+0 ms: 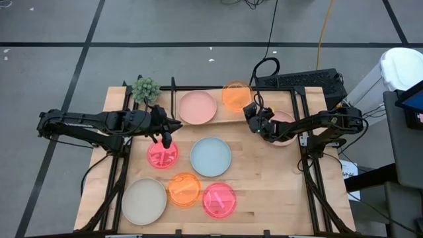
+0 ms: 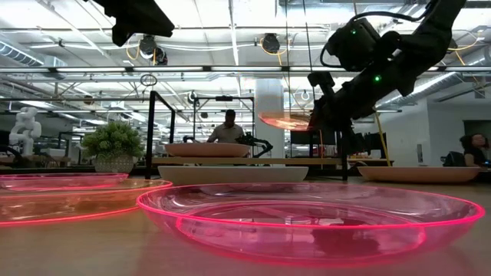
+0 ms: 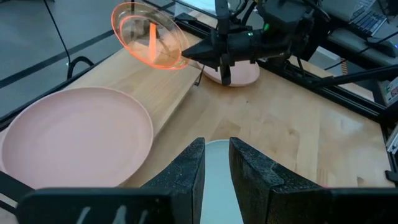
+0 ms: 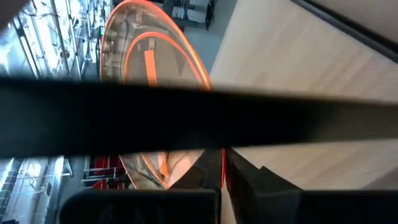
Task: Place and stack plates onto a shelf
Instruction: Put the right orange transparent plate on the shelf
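The right end effector (image 1: 249,110) pinches a translucent orange plate (image 1: 235,95) over the shelf (image 1: 198,125); the left end effector (image 1: 166,140), slightly parted, hovers over a neon pink plate (image 1: 161,156).

eight plates in all: two pale pink (image 1: 197,107) (image 1: 285,127), one light blue (image 1: 211,157), one cream (image 1: 143,201). two neon pink (image 1: 162,155) (image 1: 219,200), two orange (image 1: 236,95) (image 1: 184,188). one shelf (image 1: 211,119), one small plant (image 1: 145,89), two arms.
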`<action>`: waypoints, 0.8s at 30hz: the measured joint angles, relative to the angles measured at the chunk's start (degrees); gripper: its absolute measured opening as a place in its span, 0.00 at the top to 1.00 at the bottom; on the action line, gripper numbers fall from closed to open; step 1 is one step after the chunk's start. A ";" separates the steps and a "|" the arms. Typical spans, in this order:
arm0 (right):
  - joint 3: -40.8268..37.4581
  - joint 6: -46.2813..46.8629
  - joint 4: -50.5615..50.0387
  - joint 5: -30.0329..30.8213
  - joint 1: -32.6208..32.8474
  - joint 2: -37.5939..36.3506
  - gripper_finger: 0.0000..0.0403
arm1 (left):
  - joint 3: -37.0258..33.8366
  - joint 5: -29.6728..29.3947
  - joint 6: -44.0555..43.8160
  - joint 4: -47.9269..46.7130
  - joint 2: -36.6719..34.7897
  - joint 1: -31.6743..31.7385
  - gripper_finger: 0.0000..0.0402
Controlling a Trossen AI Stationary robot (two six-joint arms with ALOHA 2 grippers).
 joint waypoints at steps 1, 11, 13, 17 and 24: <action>0.00 0.04 -0.10 0.00 0.00 0.00 1.00 | 0.00 0.00 -0.01 0.00 0.00 0.00 0.81; 2.38 3.66 -0.53 -0.25 -2.09 4.88 1.00 | 0.04 -3.70 1.43 -4.88 0.02 0.18 0.81; 3.37 4.76 -0.82 -0.35 -2.29 6.47 1.00 | 0.04 -5.80 2.99 -7.71 0.02 0.66 0.81; 5.28 4.66 -0.64 -1.88 -2.29 8.51 1.00 | 0.04 -8.48 6.87 -12.99 0.02 3.33 0.81; 5.68 4.66 -1.67 -2.14 -2.32 9.53 1.00 | 0.04 -8.55 12.83 -17.45 1.80 11.36 0.81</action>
